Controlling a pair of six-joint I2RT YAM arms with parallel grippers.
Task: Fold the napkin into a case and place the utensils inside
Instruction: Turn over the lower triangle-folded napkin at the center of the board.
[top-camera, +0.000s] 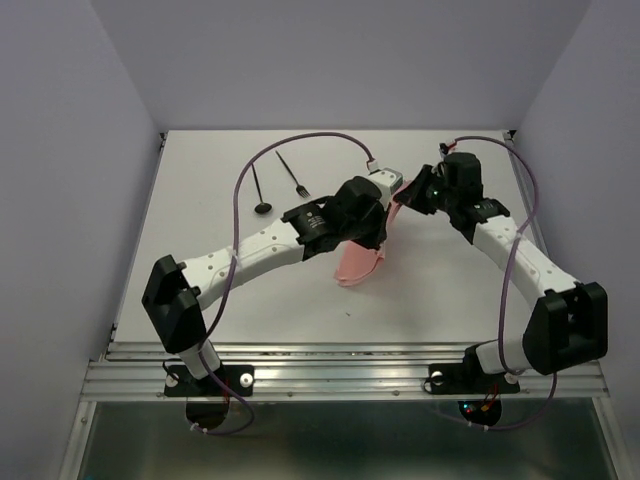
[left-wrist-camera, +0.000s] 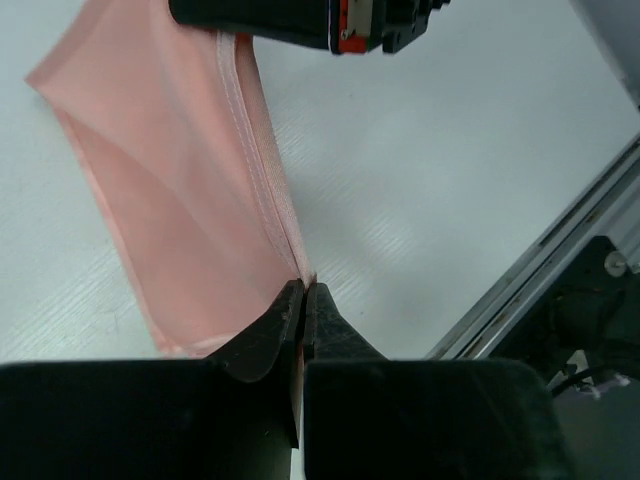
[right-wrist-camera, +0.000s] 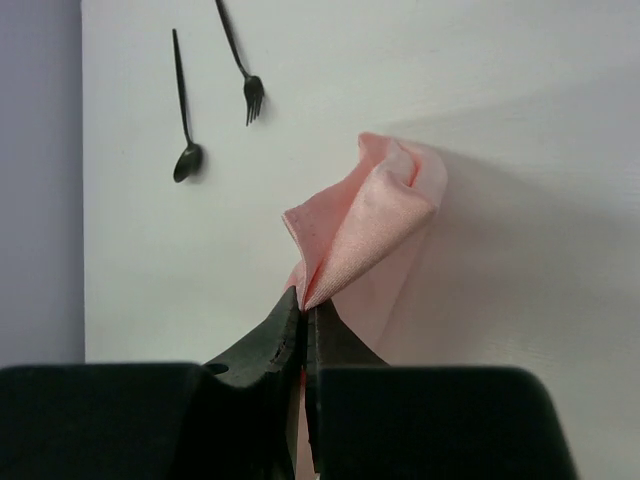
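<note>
The left gripper (left-wrist-camera: 303, 292) and the right gripper (right-wrist-camera: 303, 300) are each pinching the thin, pale salmon-pink fabric napkin (left-wrist-camera: 185, 190) between closed fingertips (slim black fork (right-wrist-camera: 252, 95) and round-bowled black spoon (right-wrist-camera: 186, 160) lying well past the right fingers).

The napkin (top-camera: 358, 268), a thin pale salmon-pink cloth with a stitched hem, is lifted near the middle of the table, loose and not folded into a case. The left fingers (left-wrist-camera: 262, 338) are clamped on its hemmed edge and the right fingers (right-wrist-camera: 268, 338) pinch a bunched fold, so it sags between them in soft creases. The black spoon (top-camera: 258, 190) and black fork (top-camera: 293, 174) lie flat on the table's far left, side by side, well apart from the napkin, handles pointing away.
</note>
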